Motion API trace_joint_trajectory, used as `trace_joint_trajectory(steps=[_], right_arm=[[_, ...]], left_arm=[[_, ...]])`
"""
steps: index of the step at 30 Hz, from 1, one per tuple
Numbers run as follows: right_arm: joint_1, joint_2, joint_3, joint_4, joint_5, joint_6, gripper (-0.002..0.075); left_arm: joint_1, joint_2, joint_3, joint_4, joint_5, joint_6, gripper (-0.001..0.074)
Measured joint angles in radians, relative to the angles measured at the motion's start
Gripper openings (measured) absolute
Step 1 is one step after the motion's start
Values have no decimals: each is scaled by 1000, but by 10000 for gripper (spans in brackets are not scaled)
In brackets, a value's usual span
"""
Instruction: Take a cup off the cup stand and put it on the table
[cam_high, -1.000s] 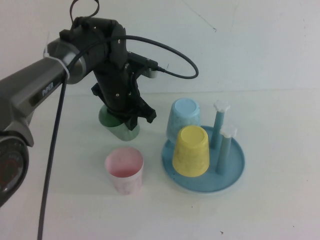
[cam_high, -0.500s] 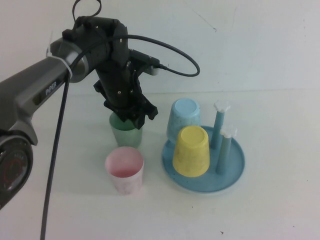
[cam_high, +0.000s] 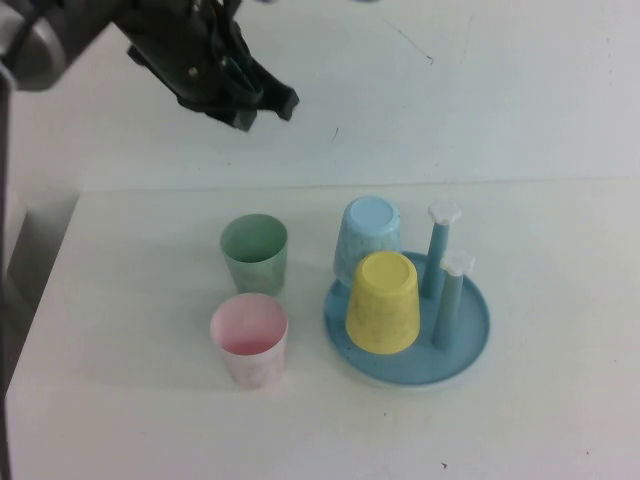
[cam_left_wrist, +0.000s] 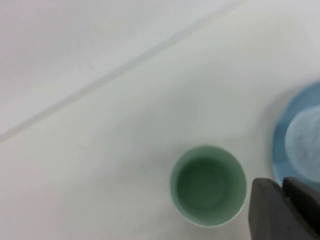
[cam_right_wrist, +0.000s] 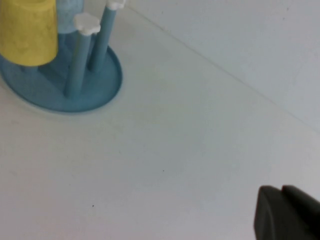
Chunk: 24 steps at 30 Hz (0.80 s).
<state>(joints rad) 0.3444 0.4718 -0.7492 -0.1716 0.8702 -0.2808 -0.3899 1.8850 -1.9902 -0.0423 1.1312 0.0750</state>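
The mint-green cup (cam_high: 254, 252) stands upright on the white table (cam_high: 150, 400), mouth up, left of the cup stand (cam_high: 470, 340). It also shows in the left wrist view (cam_left_wrist: 207, 185). My left gripper (cam_high: 265, 108) is raised high above the table's back left, well above the cup and holding nothing. In the left wrist view its fingers (cam_left_wrist: 285, 210) sit close together beside the cup. The stand holds an upturned light-blue cup (cam_high: 367, 238), an upturned yellow cup (cam_high: 382, 302) and two bare pegs (cam_high: 441, 250). My right gripper (cam_right_wrist: 287, 210) hovers over bare table to the right of the stand (cam_right_wrist: 95, 90), empty.
A pink cup (cam_high: 249, 340) stands upright on the table just in front of the green cup. The table's back edge (cam_high: 500, 182) runs behind the stand. Bare tabletop lies to the right and front of the stand.
My left gripper has let go of the green cup, which now stands upright on the table, and has risen up and back away from it.
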Motion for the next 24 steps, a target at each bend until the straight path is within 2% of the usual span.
trace_joint_trajectory(steps=[8,13,19,24], right_arm=[[0,-131,243,0,-155,11,1],[0,-141,325,4,-179,61,1],[0,-143,348,36,-179,93,1],[0,-143,348,166,-133,105,1]], left_arm=[[2,-274,-4,10,-23,-20,3],[4,-416,20,0,-58,-22,0],[4,-617,241,-15,-123,-22,0],[6,-797,514,-13,-207,2,-1]])
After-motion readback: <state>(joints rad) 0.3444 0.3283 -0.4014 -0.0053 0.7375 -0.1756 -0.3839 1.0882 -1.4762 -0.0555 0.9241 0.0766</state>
